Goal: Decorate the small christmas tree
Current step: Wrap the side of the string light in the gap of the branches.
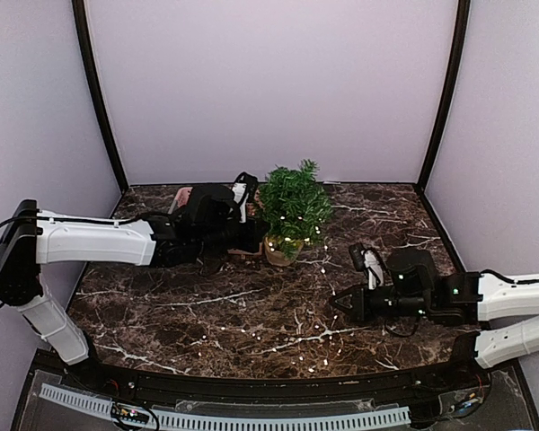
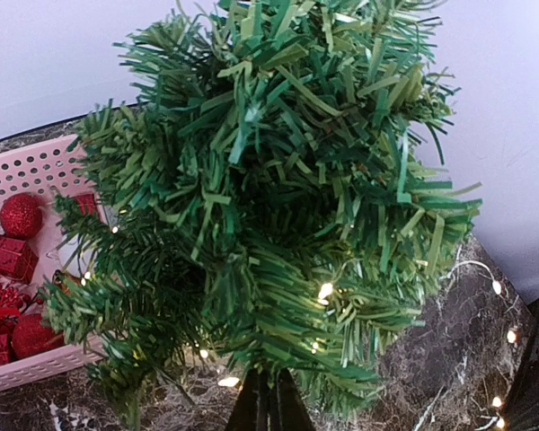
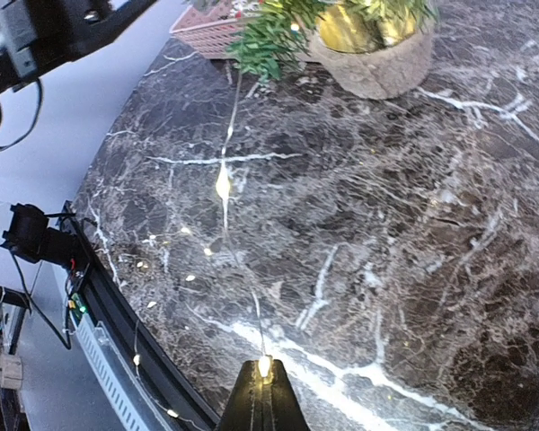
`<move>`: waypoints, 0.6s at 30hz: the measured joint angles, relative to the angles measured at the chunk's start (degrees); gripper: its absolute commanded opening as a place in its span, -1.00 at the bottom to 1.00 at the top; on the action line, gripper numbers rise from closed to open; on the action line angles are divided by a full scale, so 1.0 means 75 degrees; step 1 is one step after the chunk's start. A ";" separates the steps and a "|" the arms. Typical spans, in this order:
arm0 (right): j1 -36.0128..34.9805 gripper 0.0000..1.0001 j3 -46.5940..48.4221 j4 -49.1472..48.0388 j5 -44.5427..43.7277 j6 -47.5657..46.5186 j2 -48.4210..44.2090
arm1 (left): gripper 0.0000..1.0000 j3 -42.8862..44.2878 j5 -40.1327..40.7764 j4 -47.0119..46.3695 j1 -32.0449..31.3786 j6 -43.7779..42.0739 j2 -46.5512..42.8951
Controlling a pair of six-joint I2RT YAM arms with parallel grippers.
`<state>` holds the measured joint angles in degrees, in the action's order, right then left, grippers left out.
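The small christmas tree (image 1: 294,205) stands in its tan pot (image 3: 377,67) at the back centre of the marble surface (image 1: 251,305). The left wrist view alone shows what the pink basket (image 2: 36,171) beside it holds: red ornaments (image 2: 21,215). It also shows the left fingers (image 2: 251,409) clenched at the side of the tree. The right wrist view shows the right fingers (image 3: 251,404) grasping the light string (image 3: 225,184), with a lit bulb at their tips.
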<state>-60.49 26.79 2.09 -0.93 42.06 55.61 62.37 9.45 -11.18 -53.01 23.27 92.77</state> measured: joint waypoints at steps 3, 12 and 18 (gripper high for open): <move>-0.0189 -1.00 0.0274 -0.0149 0.0020 -0.0093 0.0154 | -1.00 -0.0023 -0.0114 -0.0067 0.0125 0.0070 0.0000; -0.0277 -1.00 0.0530 -0.0356 -0.0128 0.0114 0.1192 | -1.00 -0.0420 -0.0434 -0.0326 0.0446 0.0329 -0.0044; -0.0344 -1.00 0.0530 -0.0393 -0.0332 0.0525 0.1915 | -1.00 -0.0554 -0.0597 -0.0522 0.0536 0.0402 -0.0146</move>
<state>-63.07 30.76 -0.86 -3.42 46.00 69.97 58.22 4.97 -15.09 -48.99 26.28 91.68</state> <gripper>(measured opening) 0.006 0.018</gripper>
